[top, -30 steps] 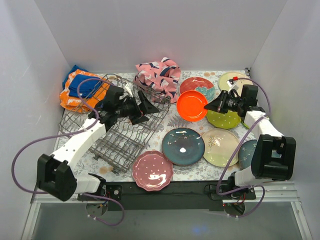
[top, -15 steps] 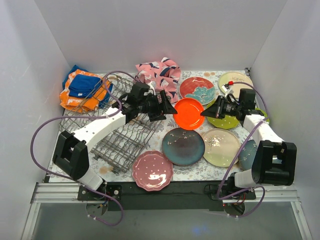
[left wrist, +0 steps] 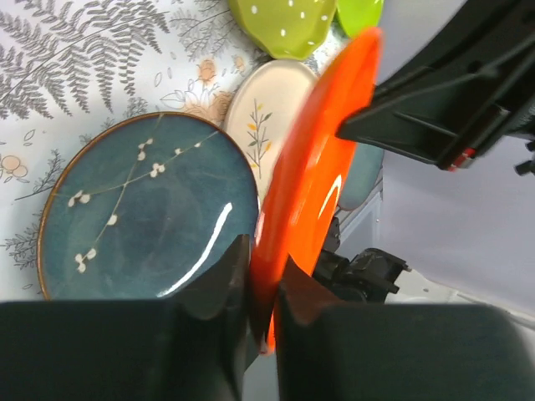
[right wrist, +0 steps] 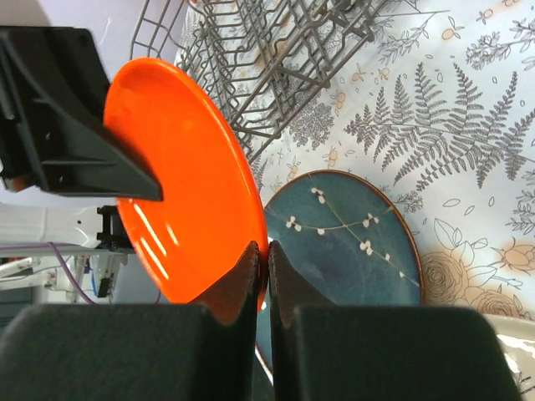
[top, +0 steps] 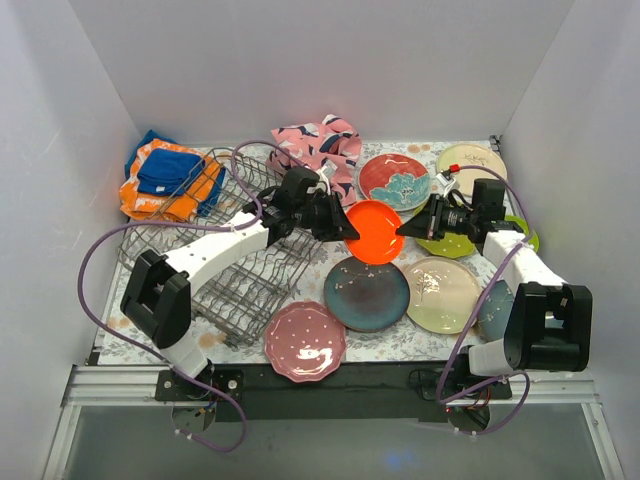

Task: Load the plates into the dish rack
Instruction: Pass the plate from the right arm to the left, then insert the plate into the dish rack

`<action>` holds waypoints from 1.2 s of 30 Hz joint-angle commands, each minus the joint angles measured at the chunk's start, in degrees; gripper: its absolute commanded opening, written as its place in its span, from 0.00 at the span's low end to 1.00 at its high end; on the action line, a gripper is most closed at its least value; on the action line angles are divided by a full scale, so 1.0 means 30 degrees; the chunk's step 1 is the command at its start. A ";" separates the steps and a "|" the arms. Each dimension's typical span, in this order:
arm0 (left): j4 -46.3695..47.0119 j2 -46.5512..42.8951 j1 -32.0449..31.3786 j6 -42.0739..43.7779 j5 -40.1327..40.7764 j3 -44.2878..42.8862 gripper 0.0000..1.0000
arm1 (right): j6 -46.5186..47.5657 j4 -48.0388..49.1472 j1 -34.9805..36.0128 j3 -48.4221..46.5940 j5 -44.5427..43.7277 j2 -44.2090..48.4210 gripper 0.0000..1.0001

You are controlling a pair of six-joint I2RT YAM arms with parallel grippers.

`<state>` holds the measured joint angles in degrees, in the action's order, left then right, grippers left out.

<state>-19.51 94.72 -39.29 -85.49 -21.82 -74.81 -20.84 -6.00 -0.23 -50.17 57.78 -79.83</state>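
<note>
Along the near edge of the table point(top: 395, 345) lies a pink speckled plate point(top: 305, 340). Just beyond it, a dark blue plate point(top: 366, 293) and a cream plate point(top: 441, 294) lie side by side.

Over the blue one's far rim the orange plate point(top: 375, 232) hangs tilted in the air, held from both sides. The left gripper point(left wrist: 263, 280) pinches one rim and the right gripper point(right wrist: 266, 261) pinches the opposite one, each pair of jaws pressed onto the plate. The dish rack point(top: 235, 270) sits to the left, near the orange plate but apart from it, under the left arm.

This looks to me like a hand-over. If the right side lets go before the left has a firm bite on that thin rim, the plate could swing down onto the blue plate beneath. If the arms pull apart while both are clamped, it could be wrenched loose.

The left arm covers the rack's middle rows, so I cannot tell which slots are free. A greyish plate point(top: 493, 305) is half hidden behind the right arm, and the green plate point(top: 450, 243) is partly behind the right gripper. Farther back lie a red plate point(top: 394, 181) and a patterned cloth point(top: 318, 150).
</note>
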 commanded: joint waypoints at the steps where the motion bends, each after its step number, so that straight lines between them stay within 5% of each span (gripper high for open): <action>1: -0.0177 -0.1452 -0.0029 0.0665 0.0741 -0.0087 0.00 | -0.0348 0.0681 0.0047 -0.0004 0.1131 0.0742 0.01; 4: -0.0032 -0.2271 -0.0029 0.0812 0.0887 0.0470 0.00 | -0.0436 0.0740 0.0604 -0.0004 0.1481 0.0741 0.06; 8: -0.0031 -0.3795 -0.0029 0.0987 0.1852 0.1377 0.00 | -0.0494 0.0740 0.0750 -0.0238 0.1658 0.0888 0.49; 11: -0.0177 -0.5431 0.0000 0.1397 0.3487 0.1731 0.00 | -0.0378 0.0740 0.0750 -0.0589 0.1717 0.1150 0.71; 14: -0.0644 -0.7073 0.0117 0.2274 0.5128 0.1937 0.00 | -0.0027 0.0682 0.0721 -0.0911 0.1776 0.1531 0.81; 26: -0.5186 -1.0623 0.3687 0.7804 1.0027 0.1321 0.00 | 0.3455 -0.0342 0.0750 -0.1147 0.1396 0.2792 0.88; 36: -0.2820 -1.1914 0.7058 1.5246 1.2606 0.3839 0.00 | 0.6065 -0.2306 0.0750 -0.1381 0.0663 0.2647 0.89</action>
<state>-32.95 60.31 -20.45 -52.64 11.44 -66.50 -7.44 -10.46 2.00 -51.35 60.47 -72.47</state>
